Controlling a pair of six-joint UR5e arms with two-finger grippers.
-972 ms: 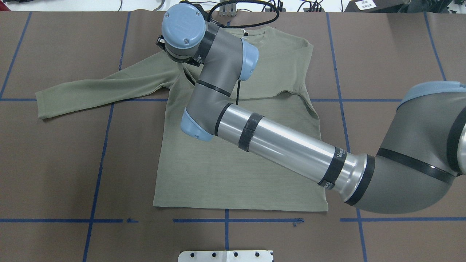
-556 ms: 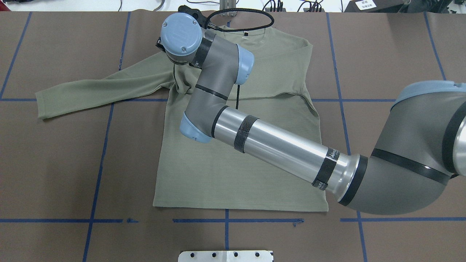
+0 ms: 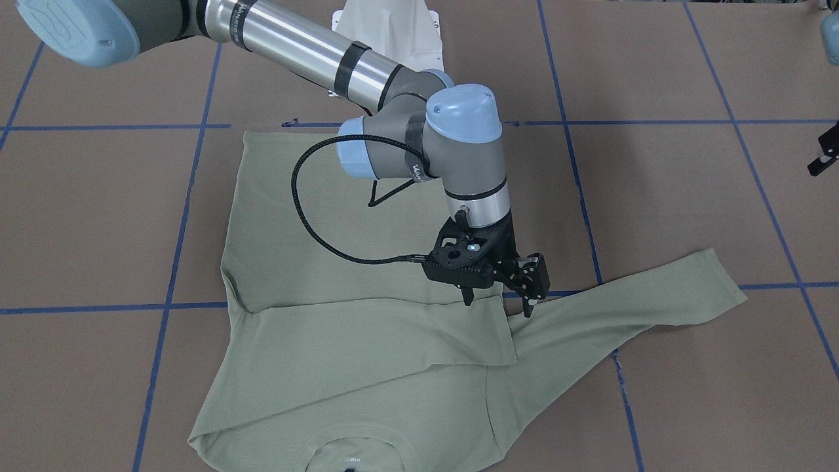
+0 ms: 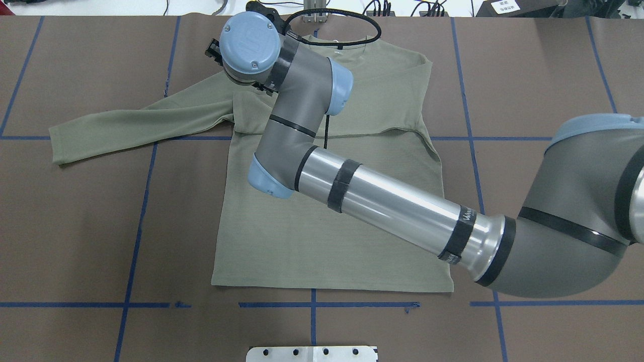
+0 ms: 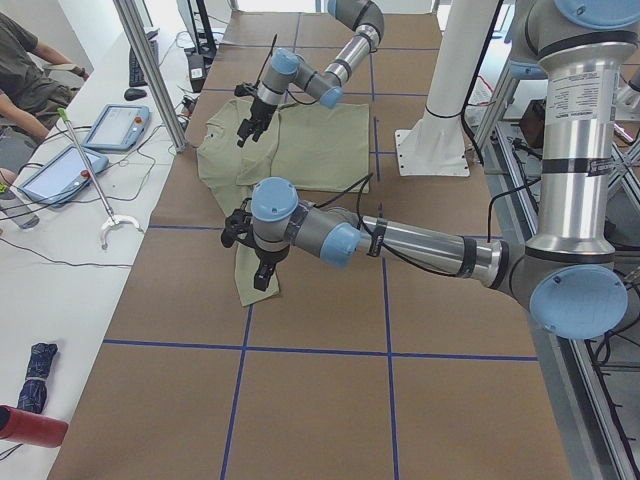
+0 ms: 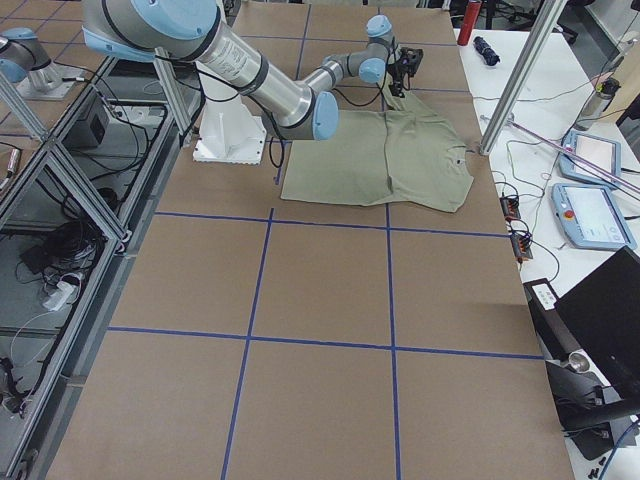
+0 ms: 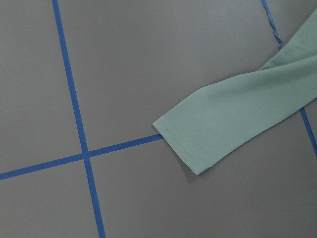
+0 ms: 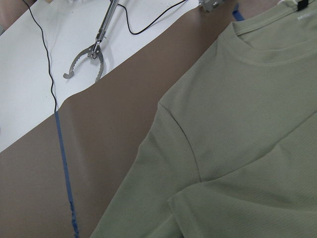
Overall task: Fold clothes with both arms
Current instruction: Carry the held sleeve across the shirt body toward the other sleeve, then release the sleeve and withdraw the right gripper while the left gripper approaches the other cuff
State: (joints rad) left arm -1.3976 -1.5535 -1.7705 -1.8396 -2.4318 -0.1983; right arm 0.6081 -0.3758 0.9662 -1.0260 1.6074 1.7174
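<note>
the shirt (image 4: 282,241) lies flat, collar at the far edge of the bench (image 4: 75,226), one sleeve (image 4: 141,123) running out toward its left end. the right hand (image 3: 498,303), spread and empty, hangs over that shoulder; the left hand (image 5: 262,280), open and empty, is nearer the cuff (image 7: 190,144).

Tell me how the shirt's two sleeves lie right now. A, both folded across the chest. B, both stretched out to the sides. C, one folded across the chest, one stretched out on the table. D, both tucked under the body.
C: on the shirt, one sleeve lies folded flat across the chest, while the other sleeve stretches out onto the table.
</note>
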